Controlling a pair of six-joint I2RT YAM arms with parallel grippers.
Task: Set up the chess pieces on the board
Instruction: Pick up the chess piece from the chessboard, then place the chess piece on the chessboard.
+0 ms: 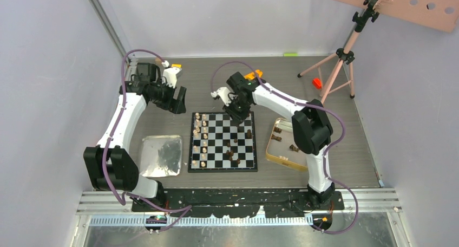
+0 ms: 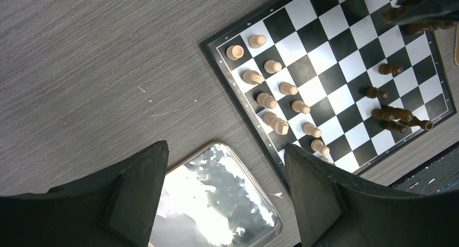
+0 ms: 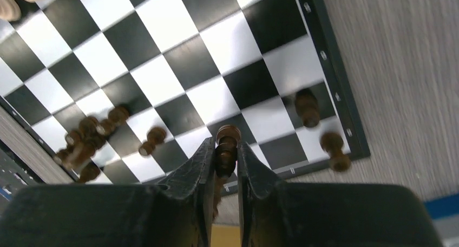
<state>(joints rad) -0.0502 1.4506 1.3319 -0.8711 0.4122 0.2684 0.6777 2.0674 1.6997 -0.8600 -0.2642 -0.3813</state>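
Observation:
The black and white board (image 1: 219, 129) lies mid-table. Several light tan pieces (image 1: 200, 141) stand in its two left columns, and they also show in the left wrist view (image 2: 281, 103). Dark brown pieces (image 1: 233, 149) are scattered on the right half, some lying down (image 2: 395, 114). My right gripper (image 3: 225, 144) hangs over the board's far right part (image 1: 236, 116), shut on a dark brown piece (image 3: 228, 133) held above the squares (image 3: 162, 57). My left gripper (image 2: 225, 147) stands open and empty over the table left of the board (image 1: 178, 101).
A shiny silver tray (image 1: 159, 156) lies left of the board, nearer to me than my left fingers (image 2: 216, 203). A gold-rimmed tin (image 1: 270, 149) right of the board holds a few dark pieces (image 1: 294, 148). A pink tripod (image 1: 341, 63) and a small orange object (image 1: 317, 83) stand at the back right.

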